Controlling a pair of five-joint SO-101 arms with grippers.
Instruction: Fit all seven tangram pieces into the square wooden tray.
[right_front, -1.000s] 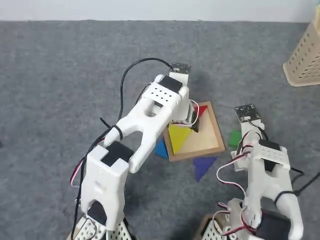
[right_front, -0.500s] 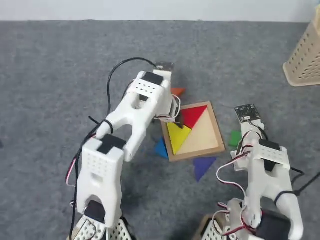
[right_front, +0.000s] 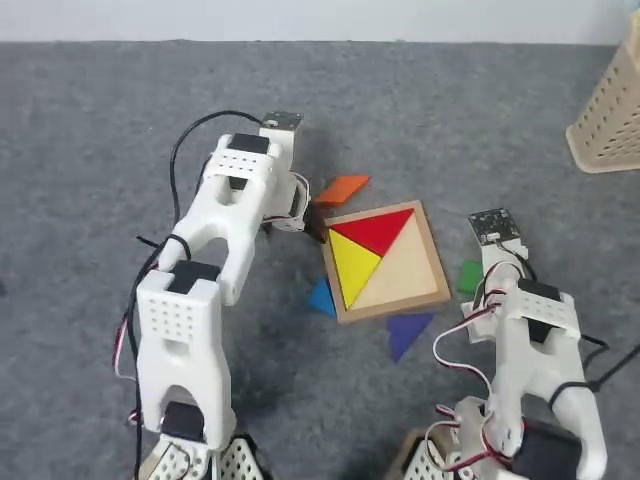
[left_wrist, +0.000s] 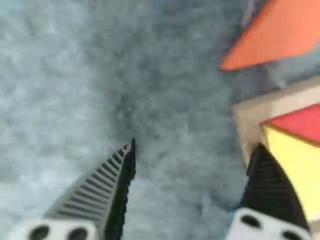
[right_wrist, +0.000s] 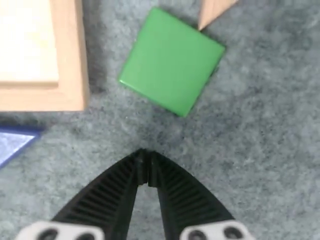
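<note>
The square wooden tray (right_front: 433, 262) holds a red triangle (right_front: 377, 230) and a yellow triangle (right_front: 355, 265) in its left half. My left gripper (left_wrist: 195, 147) stands open and empty low over the carpet just off the tray's far-left corner (left_wrist: 250, 112). An orange piece (right_front: 342, 188) lies beyond that corner. A blue piece (right_front: 321, 297) pokes out at the tray's near-left, and a purple triangle (right_front: 407, 331) lies in front of it. The green square (right_wrist: 172, 60) lies right of the tray, with my right gripper (right_wrist: 145, 156) shut and empty just short of it.
A slatted basket (right_front: 610, 110) stands at the far right edge. Grey carpet covers the table, with wide free room to the left and behind the tray. A tan pointed tip (right_wrist: 214, 8) touches the green square's far edge.
The left arm swung left off the tray, leaving the red triangle lying in it beside the yellow one. The orange piece is now uncovered. The right arm has not moved.
</note>
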